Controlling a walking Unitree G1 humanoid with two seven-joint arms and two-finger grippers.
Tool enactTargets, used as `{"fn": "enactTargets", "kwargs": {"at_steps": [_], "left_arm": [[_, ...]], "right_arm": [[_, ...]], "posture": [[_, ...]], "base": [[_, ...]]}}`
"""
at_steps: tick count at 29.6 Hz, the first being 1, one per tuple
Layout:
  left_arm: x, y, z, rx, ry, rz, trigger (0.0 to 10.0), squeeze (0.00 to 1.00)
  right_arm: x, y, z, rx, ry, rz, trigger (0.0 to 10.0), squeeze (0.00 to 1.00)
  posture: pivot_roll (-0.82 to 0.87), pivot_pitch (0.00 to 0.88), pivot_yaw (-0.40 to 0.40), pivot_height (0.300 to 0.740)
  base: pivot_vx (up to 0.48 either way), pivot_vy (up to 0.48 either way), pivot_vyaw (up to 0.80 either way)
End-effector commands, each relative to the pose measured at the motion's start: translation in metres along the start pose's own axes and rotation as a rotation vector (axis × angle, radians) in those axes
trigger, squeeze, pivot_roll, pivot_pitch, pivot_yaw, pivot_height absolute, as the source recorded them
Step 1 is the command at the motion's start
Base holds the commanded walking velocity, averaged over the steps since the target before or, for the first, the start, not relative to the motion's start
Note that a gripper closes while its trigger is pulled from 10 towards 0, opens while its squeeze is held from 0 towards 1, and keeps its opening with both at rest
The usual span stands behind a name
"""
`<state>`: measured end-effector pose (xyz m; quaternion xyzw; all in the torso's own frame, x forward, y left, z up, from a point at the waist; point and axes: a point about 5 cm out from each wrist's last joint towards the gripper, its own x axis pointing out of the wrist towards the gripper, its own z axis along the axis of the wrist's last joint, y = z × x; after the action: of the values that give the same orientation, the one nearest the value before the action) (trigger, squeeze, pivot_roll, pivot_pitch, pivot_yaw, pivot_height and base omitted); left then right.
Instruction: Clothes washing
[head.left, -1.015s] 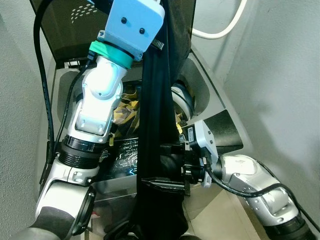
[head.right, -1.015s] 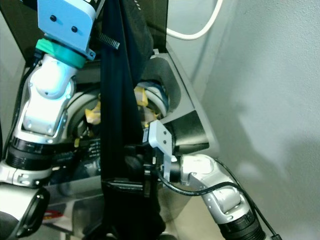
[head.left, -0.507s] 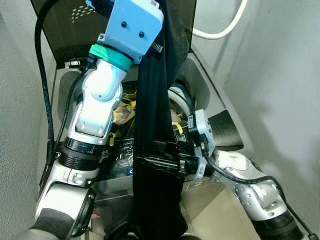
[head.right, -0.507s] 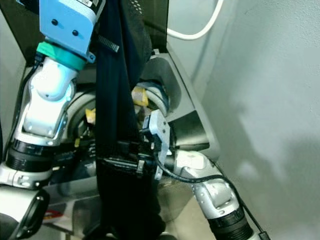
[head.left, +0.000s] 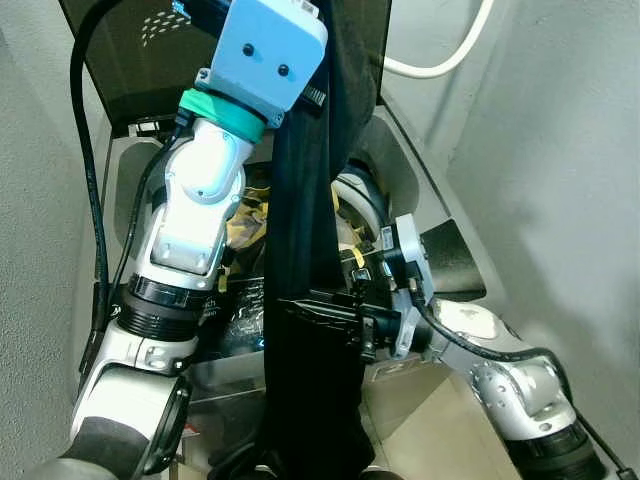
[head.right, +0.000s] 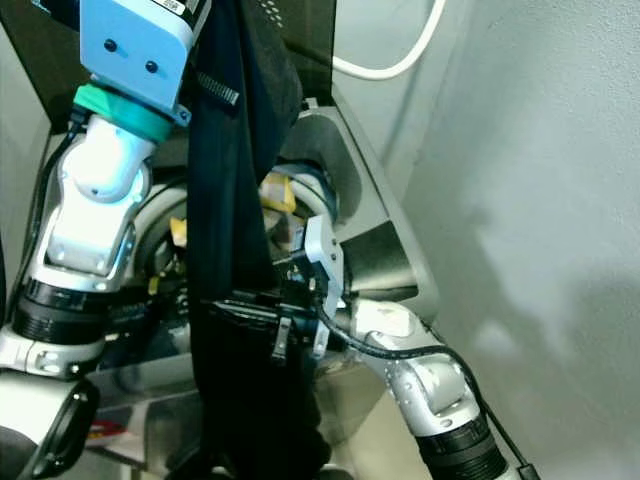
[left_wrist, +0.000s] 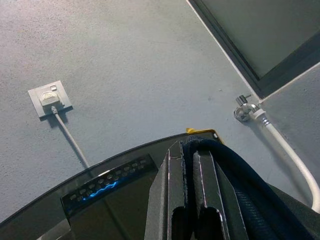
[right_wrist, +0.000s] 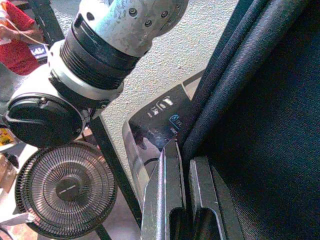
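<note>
both jaws clamped on the dark garment (head.left: 305, 300): left gripper (left_wrist: 189, 200) holds its top high over the open washing machine (head.left: 400, 170), right gripper (head.left: 315, 312) pinches it lower down, cloth hanging straight.

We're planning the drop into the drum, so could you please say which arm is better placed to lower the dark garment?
Left: its gripper holds the long dark garment high, above the washer's open drum.

Right gripper (right_wrist: 186, 192) fingers closed on dark garment (right_wrist: 260, 130). Silver arm (right_wrist: 95, 60) at 10 o'clock, fan (right_wrist: 65, 192) at 8.
</note>
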<state>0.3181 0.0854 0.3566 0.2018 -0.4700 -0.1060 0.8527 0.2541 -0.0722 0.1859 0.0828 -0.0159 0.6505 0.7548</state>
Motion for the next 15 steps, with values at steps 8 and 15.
{"fn": "enactTargets", "kwargs": {"at_steps": [8,15], "left_arm": [[-0.004,-0.001,-0.002,0.009,0.01,0.008,10.0,0.0],[-0.022,-0.007,-0.012,-0.071,0.096,-0.016,10.0,0.0]], "right_arm": [[0.004,-0.001,0.009,-0.023,-0.036,-0.014,1.3,0.0],[0.033,-0.039,0.06,-0.161,-0.253,-0.309,10.0,0.0]], "posture": [[-0.04,0.0,0.065,0.74],[-0.03,0.0,0.065,0.74]], "base": [[0.0,0.0,0.0],[0.0,0.0,0.0]]}}
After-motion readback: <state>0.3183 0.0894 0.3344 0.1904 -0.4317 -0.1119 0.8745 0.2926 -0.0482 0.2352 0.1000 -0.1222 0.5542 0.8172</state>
